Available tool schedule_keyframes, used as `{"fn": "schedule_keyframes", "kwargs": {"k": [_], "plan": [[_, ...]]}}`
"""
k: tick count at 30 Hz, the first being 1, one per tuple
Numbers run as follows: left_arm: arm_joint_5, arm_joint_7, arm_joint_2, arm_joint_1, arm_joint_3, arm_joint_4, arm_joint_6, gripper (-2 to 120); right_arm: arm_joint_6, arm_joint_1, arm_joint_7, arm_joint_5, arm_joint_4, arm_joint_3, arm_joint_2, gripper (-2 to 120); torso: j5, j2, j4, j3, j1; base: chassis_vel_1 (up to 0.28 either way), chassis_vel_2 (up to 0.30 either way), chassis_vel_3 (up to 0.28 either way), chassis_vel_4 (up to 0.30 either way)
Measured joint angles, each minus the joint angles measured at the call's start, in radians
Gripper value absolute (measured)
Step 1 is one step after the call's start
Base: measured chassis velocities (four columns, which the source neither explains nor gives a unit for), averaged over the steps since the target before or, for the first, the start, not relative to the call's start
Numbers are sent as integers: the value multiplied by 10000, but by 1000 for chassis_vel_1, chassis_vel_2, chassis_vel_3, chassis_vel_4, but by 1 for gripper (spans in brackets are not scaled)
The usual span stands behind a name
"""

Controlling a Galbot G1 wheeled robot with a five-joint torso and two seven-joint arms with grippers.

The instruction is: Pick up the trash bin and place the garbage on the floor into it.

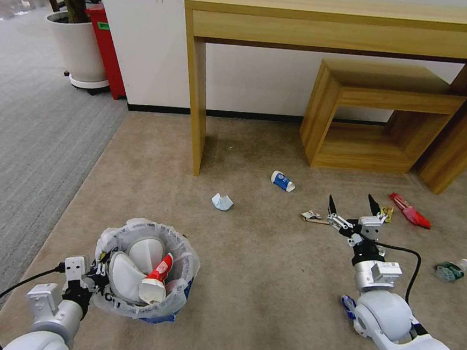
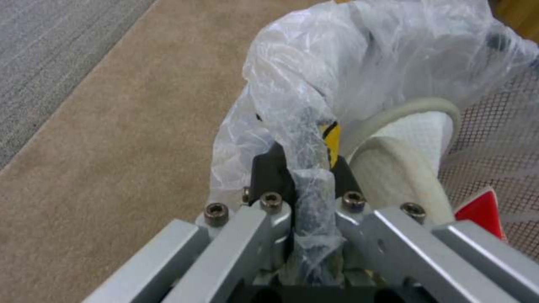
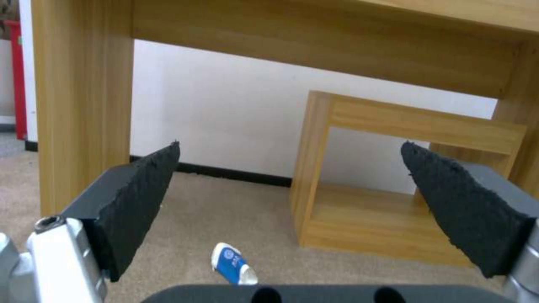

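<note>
The trash bin [image 1: 184, 249], blue with a white bag over its rim, sits at the near left of the beige floor [image 1: 246, 289]. My left gripper [image 1: 99, 273] is shut on its bagged rim [image 2: 306, 168]. Inside lie white slippers [image 1: 129, 272] [image 2: 404, 168] and a red-white carton [image 1: 158, 279]. My right gripper [image 1: 352, 203] [image 3: 289, 147] hovers open and holds nothing. The garbage around it is a blue-white cup [image 1: 282, 181] [image 3: 233, 263], crumpled paper [image 1: 222, 201], a paper wrapper [image 1: 311, 216], a yellow wrapper [image 1: 387, 212], a red wrapper [image 1: 409, 210] and a plastic bottle [image 1: 451, 270].
A wooden console table [image 1: 342, 22] stands against the wall, its leg [image 1: 196, 102] close to the cup. A low wooden stool [image 1: 378, 116] sits under it. Grey striped carpet [image 1: 31, 143] lies to the left, with a red bin [image 1: 108, 46] and a white plant pot [image 1: 79, 49] beyond.
</note>
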State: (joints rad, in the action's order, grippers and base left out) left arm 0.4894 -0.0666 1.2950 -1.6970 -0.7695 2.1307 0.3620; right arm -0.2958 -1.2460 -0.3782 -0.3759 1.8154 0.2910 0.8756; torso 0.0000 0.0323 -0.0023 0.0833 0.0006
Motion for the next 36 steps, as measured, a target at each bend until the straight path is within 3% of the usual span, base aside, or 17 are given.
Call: {"fn": "schedule_keyframes", "kwargs": {"k": [23,29,36], "plan": [[-12,72,51,14,15,-163,-139,3,27,-31,-21,-172,-36,-66,36,100,-1,0,0,0,0,-2,2,2,-2],[-68,77,90,11,26,-233,-171,3,821,-84,-573,-1404,294,-303,-81,100,-1,0,0,-1,0,0,0,0,0],[-70,76,107,31,10,-302,-216,3,2889,-272,-2515,-3711,655,-513,-258,100,0,0,1,0,0,0,0,0,0]]}}
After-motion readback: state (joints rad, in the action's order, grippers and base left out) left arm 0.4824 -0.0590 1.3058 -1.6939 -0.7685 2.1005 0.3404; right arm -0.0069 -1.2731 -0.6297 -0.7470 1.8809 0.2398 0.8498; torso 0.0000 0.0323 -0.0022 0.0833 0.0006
